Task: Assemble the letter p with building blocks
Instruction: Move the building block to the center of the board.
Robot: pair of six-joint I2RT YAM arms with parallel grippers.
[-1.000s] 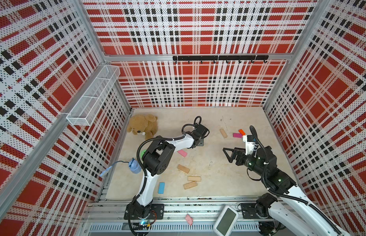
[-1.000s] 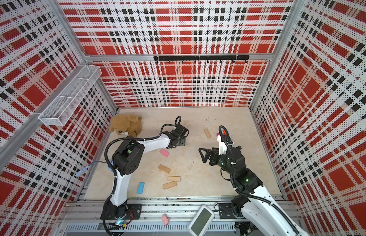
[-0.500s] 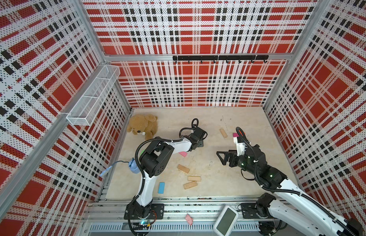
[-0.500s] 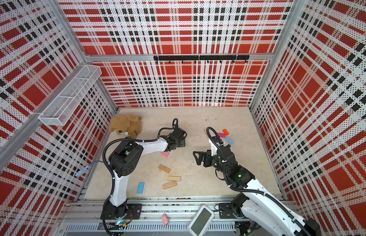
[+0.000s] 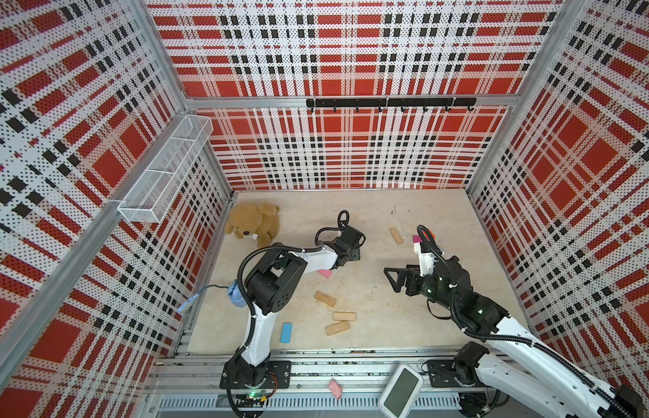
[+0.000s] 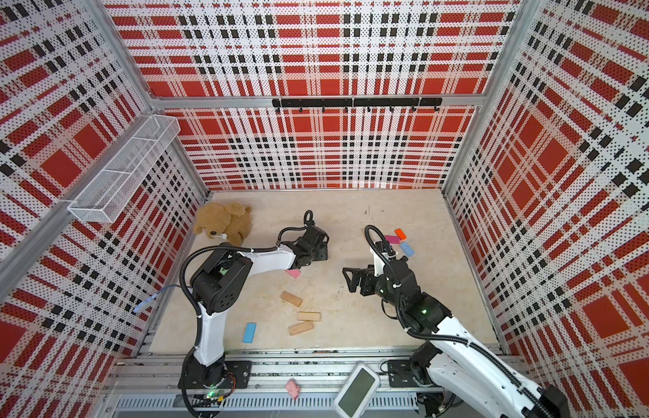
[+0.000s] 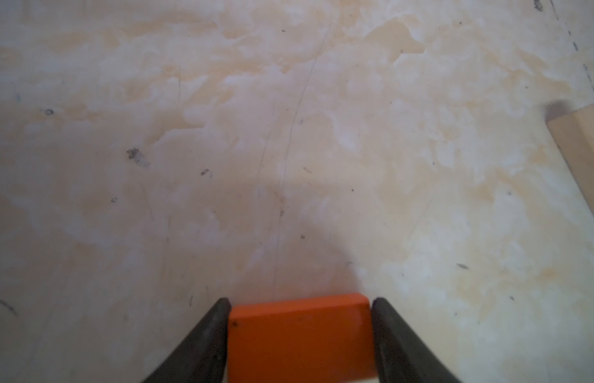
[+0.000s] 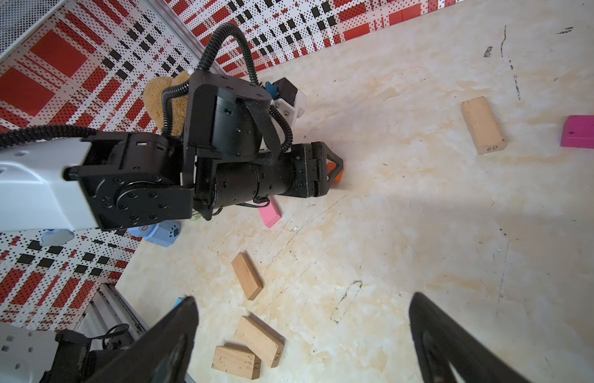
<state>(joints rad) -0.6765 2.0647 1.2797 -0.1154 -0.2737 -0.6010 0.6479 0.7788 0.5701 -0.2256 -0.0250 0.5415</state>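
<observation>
Left gripper pinches the orange block by its two ends, low over the table; tan wooden blocks lie nearer; right gripper, spread and empty, hovers rightward.

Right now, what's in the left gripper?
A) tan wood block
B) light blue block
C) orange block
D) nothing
C: the left wrist view shows the orange block clamped in the left gripper, with both fingertips pressed against its ends.
</observation>
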